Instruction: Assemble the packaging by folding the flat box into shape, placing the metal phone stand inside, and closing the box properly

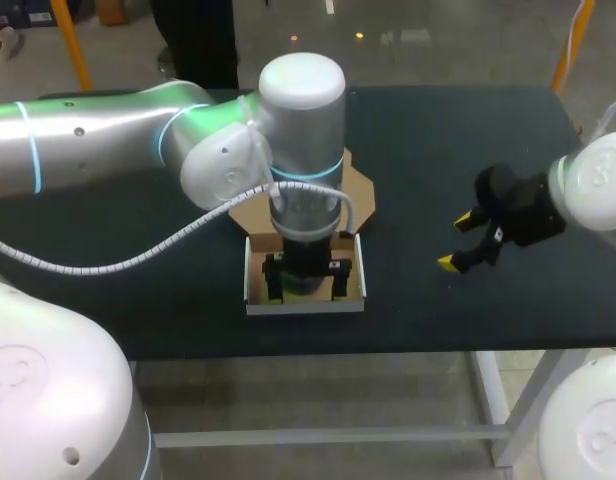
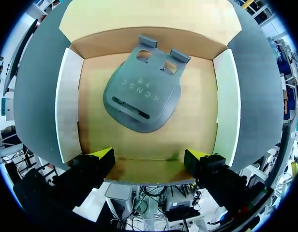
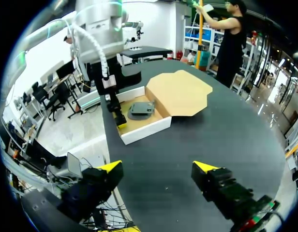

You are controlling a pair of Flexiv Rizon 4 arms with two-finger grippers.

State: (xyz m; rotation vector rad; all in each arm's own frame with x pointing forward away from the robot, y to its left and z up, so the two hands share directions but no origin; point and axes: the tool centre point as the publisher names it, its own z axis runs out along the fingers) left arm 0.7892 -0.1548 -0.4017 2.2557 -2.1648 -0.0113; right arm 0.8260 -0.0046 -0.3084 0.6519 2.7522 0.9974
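Yellow tips of the left hand [image 2: 149, 159] sit nearest, spread apart and released, holding nothing, low at the near wall of the box [image 2: 69, 104]. Ahead of them the metal phone stand [image 2: 141, 96] lies flat on the box floor, towards the far wall and turned askew.

The likeliest slip, as I judge it, is a finger catching that near wall as the hand lifts out. The cardboard looks light, so it could tip or skid, and the loose stand would slide with it. The two raised tabs at the stand's far end might also foul the lid as it folds over.

The stand is a dark grey rounded plate with a slot across it. The box has white side walls and a brown inside, and its lid flap [image 1: 360, 192] lies open on the dark counter [image 1: 468, 150] behind. Well apart to the side, the right hand [image 1: 455, 243] hangs open and empty.
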